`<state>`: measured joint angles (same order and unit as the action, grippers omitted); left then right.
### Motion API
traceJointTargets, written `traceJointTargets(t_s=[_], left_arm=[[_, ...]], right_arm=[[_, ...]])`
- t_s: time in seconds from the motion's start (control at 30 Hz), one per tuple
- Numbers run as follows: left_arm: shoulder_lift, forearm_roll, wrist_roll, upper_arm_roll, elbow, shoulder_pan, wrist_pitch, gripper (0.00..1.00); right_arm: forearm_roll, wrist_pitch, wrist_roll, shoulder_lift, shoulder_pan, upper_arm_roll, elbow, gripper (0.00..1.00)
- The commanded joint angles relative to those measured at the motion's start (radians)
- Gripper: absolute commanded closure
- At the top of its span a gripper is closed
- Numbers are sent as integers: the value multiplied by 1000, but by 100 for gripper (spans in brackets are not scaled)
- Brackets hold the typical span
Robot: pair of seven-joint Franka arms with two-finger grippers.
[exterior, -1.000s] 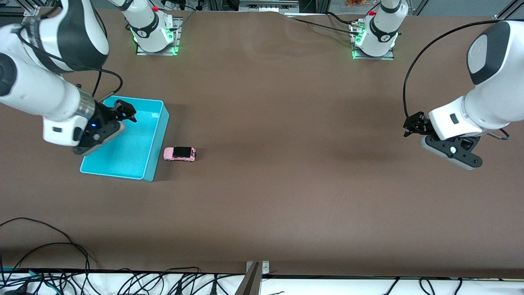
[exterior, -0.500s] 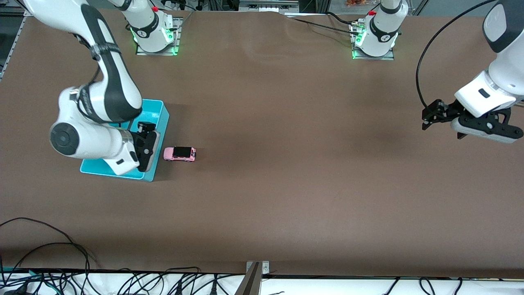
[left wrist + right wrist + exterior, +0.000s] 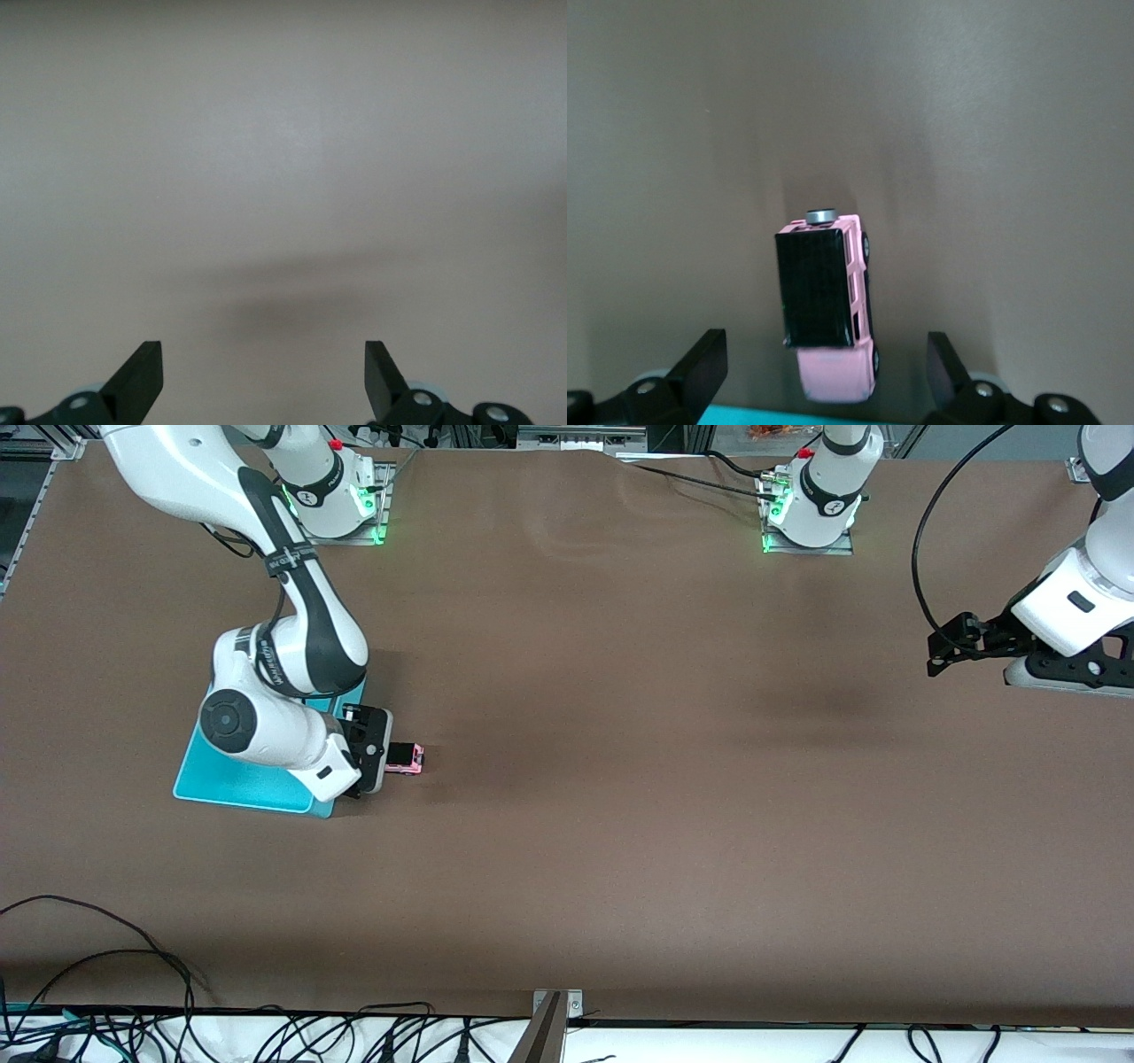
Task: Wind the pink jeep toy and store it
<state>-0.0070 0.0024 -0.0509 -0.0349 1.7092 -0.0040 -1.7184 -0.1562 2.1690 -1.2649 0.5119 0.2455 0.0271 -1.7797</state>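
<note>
Sitting on its wheels on the bare desk (image 3: pixel 620 824), the pink jeep toy (image 3: pixel 409 758) lies in the left-centre of the front frame, just beside the turquoise bin (image 3: pixel 239 786) on the side toward the left arm's end, close enough that storing it should need only a short carry once it is wound. In the right wrist frame the toy shows in the lower middle, black roof up, a small silver disc at one end and the bin's edge just showing at the bottom border. The right pincer (image 3: pixel 370 750) is over the toy's bin-side end, covering part of it in the front frame; its fingers stand apart, and the right wrist frame shows the jeep between the two tips, so I judge it is lined up to close across the body, though nothing is gripped yet. That arm reaches down from its base at upper left, bent at the elbow over the bin, wrist pointing down. The left pincer (image 3: pixel 952 643) waits at the right edge of the front frame, up over bare desk, its fingers also apart and holding nothing.
</note>
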Motion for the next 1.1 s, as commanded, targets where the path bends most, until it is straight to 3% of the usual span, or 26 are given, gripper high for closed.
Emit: traceJointTargets(t_s=[0.0, 0.23, 0.37, 0.67, 0.9, 1.07], left_arm=[[16, 16, 29, -8, -37, 4, 25, 0], [18, 19, 23, -8, -37, 2, 25, 0], [18, 13, 22, -8, -42, 4, 25, 0], [22, 14, 29, -8, -68, 1, 34, 0], [25, 27, 31, -10, -89, 2, 57, 0], [27, 27, 31, -8, -91, 6, 57, 0]], right_arm=[[-11, 115, -68, -6, 0, -4, -90, 0], [-11, 218, -83, 5, 21, -4, -161, 0], [-11, 274, -83, 5, 41, -4, -199, 15], [-9, 278, -96, -3, 49, -4, -198, 83], [-11, 252, -126, -36, 49, -6, -159, 86], [-19, 108, -84, -79, 43, -10, -87, 86]])
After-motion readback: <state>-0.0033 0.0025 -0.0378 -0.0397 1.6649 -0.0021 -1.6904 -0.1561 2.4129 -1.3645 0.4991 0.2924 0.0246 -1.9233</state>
